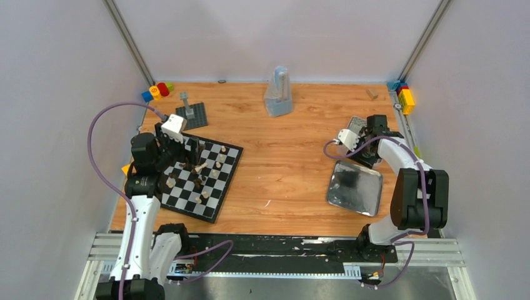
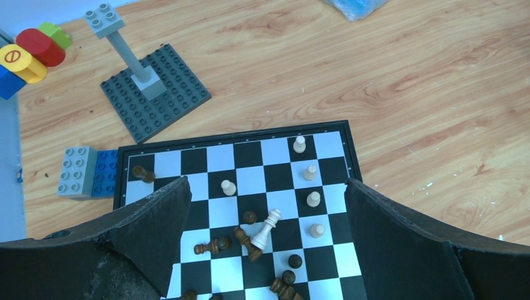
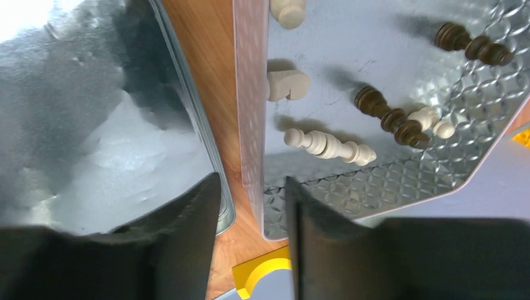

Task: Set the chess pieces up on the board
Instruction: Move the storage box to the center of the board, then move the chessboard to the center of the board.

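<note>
Between my left fingers (image 2: pixel 150 231) I am seeing one board (image 2: pixel 207 157). On it I am counting six pale pieces (image 2: pixel 310 172): five are standing and one is lying. I am counting at least six dark pieces (image 2: pixel 249 217) there. Some are crowding close to my fingertips, so I cannot tell the exact number. Beyond these fingers one studded baseplate (image 2: pixel 175 100) is carrying one grey tower (image 2: pixel 128 53). I am counting six toy blocks (image 2: pixel 40 47): four far to the left, two just beside the board. Ahead of my right fingers (image 3: pixel 187 219) two metal trays (image 3: pixel 400 175) are lying. The tray on the right is holding four pale pieces (image 3: pixel 329 145) and two dark pieces (image 3: pixel 390 117).
</note>
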Motion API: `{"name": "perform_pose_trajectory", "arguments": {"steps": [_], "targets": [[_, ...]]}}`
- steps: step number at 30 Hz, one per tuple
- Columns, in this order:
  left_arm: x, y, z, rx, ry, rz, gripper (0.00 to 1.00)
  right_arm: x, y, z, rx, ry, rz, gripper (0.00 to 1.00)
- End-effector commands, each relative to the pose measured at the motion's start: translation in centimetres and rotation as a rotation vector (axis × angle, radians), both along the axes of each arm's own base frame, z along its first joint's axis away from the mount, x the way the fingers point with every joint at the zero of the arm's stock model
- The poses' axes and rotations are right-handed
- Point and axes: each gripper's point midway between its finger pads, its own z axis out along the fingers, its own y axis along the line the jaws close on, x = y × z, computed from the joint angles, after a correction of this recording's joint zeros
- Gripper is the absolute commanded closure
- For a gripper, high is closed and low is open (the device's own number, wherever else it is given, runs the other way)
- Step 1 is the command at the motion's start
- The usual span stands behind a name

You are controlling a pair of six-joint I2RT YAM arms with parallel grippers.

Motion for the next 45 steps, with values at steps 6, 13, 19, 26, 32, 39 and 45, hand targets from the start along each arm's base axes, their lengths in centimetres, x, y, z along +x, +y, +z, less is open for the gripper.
{"name": "perform_pose_trajectory", "arguments": {"steps": [6, 13, 19, 26, 32, 39, 45], "targets": [[0.7, 3.4, 0.4, 0.159, 0.064, 0.125, 0.0, 2.8, 10.3, 8.4, 0.484, -0.13, -0.015, 0.28], [0.2, 6.5, -3.1, 0.228, 0.292, 0.226, 0.0, 1.9, 22.2, 11.4, 0.846, 0.009, -0.007, 0.22], [0.2, 7.3, -3.5, 0.237, 0.335, 0.265, 0.0, 1.0, 32.8, 10.8, 1.041, 0.277, -0.062, 0.2], [0.3, 7.4, -2.9, 0.226, 0.32, 0.283, 0.0, 0.3, 40.4, 7.7, 1.143, 0.592, -0.141, 0.2], [0.1, 7.1, -2.6, 0.211, 0.295, 0.277, 0.0, -0.6, 44.0, 5.3, 1.167, 0.737, -0.158, 0.24], [0.0, 6.6, -2.0, 0.188, 0.265, 0.263, 0.0, -1.2, 46.5, 2.6, 1.178, 0.872, -0.203, 0.33], [0.2, 6.3, -1.0, 0.176, 0.232, 0.254, 0.0, -1.2, 48.2, 1.8, 1.205, 0.881, -0.188, 0.41]]}}
